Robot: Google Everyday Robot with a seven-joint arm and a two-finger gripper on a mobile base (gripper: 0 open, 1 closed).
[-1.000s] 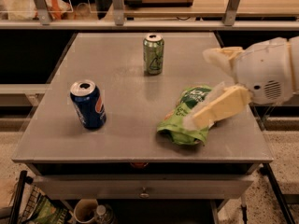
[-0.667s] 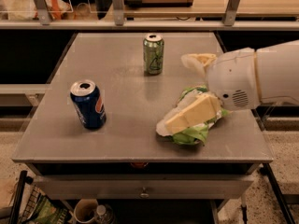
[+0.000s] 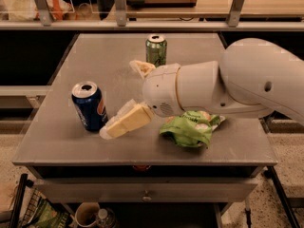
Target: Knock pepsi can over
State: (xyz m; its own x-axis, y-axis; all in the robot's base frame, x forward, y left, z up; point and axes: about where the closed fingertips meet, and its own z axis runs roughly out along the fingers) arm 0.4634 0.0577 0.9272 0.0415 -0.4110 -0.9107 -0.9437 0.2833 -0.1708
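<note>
Found the dark blue pepsi can with red-and-white logo and silver top [image 3: 89, 106] standing upright on the grey flat-topped table [image 3: 52, 146], not yet tipped. Located the white-armed two-finger gripper [image 3: 120, 99] just right of that can, low over the tabletop, spread wide with nothing held. Logged its lower tan finger [image 3: 126, 122] angled down toward the can's base, tip touching or a hair short of it; cannot tell which. Compared against a second ago: has swept in from far right of the can, crossing over the crumpled green snack bag [image 3: 190, 127], now left lying right of the can beyond the wrist. Saw no shift in the can itself, nor in the pale green soda can [image 3: 156, 49] behind and right of it, well apart. Judged approach essentially done and the push step about to start. Expect a low contact to slide the can rather than topple it; would favour striking higher on the side wall, continuing leftward.
</note>
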